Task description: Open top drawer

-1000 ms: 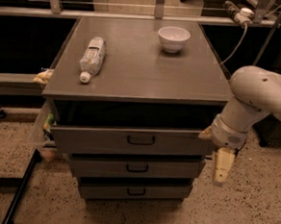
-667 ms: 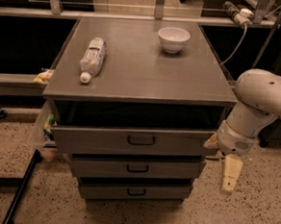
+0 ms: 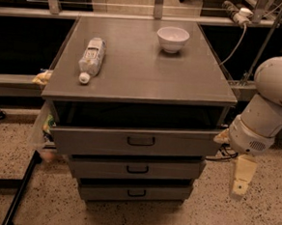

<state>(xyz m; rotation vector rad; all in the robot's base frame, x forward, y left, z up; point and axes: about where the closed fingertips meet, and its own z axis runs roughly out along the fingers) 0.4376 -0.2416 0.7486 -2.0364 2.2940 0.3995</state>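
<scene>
The top drawer (image 3: 139,142) sits open, task likely done. The gripper (image 3: 240,178) has backed off beside it; it is open

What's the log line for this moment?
top drawer: open | gripper: right of cabinet, off handle | bottle, bowl: on top

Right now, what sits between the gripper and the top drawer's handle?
In the camera view, nothing loose: only the bare front of the top drawer beyond the handle, then floor. The gripper hangs beside the cabinet.
</scene>
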